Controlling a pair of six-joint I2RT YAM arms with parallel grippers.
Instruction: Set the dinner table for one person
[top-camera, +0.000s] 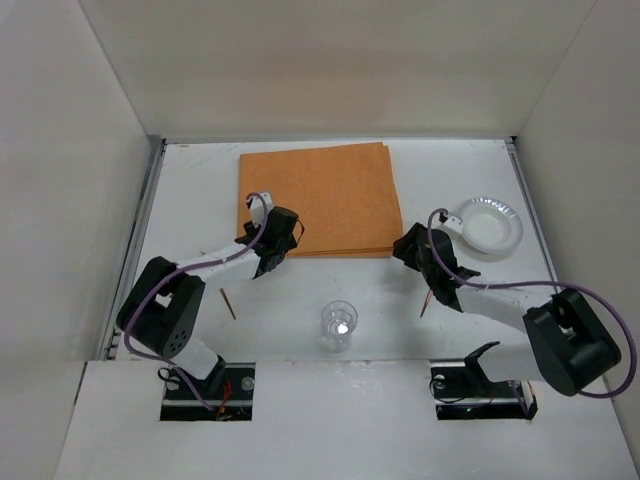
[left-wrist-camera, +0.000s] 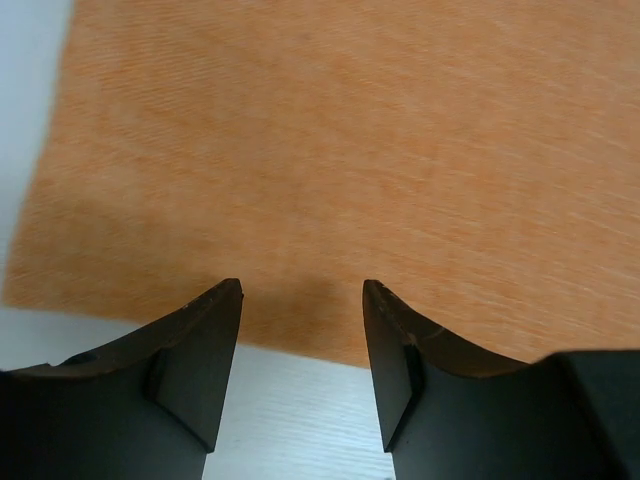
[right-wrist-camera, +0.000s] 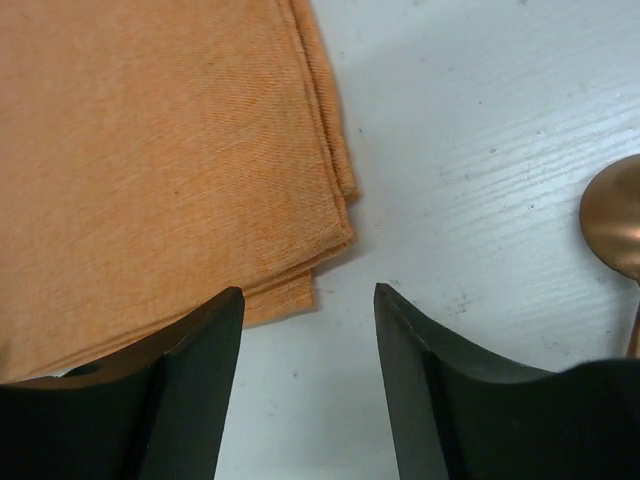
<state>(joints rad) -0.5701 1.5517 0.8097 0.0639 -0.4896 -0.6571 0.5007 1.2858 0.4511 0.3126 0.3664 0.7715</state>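
Left claw (left-wrist-camera: 302, 290) and right claw (right-wrist-camera: 308, 292) stand wide, empty, at near corners of the mat (top-camera: 320, 195), probably so it lies flat on the bench (top-camera: 200, 190).

Parted claw (right-wrist-camera: 305, 290) near placemat (right-wrist-camera: 150, 180) corner

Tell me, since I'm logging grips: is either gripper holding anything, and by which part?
Nothing is held. The left gripper stands open over the near edge of the orange placemat; the right gripper open by its corner.
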